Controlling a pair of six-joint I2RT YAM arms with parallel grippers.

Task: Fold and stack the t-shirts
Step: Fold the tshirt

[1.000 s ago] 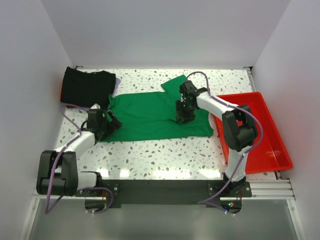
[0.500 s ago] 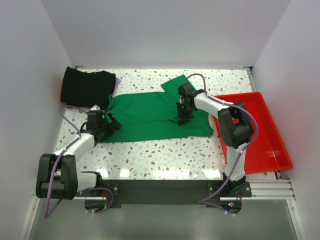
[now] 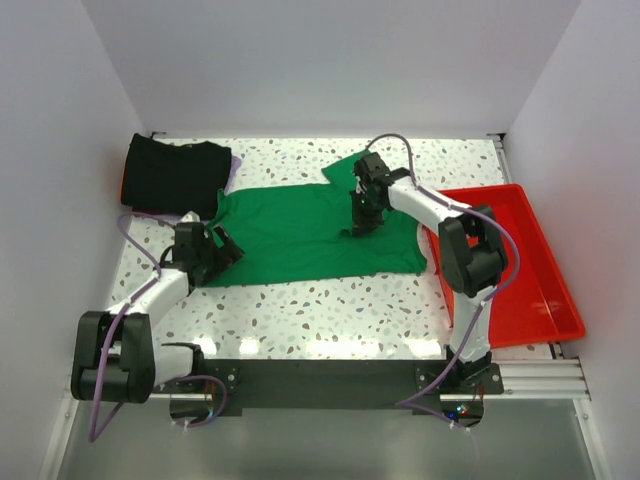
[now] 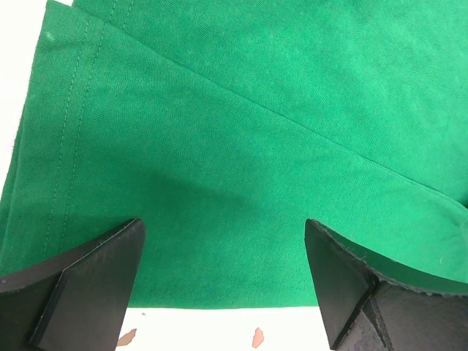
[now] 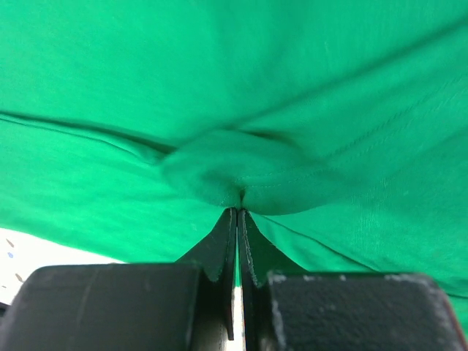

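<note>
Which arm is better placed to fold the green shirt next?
Right, probably: the right tool is shut on a pinch of the green shirt; the left tool sits open at its hem.

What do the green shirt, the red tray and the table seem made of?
The green t-shirt: soft matte cloth, likely cotton knit; stitched hem and creases show. The red tray: probably rigid plastic, smooth, uniform colour. The table: speckled, terrazzo-like; stone or laminate, cannot tell.
</note>
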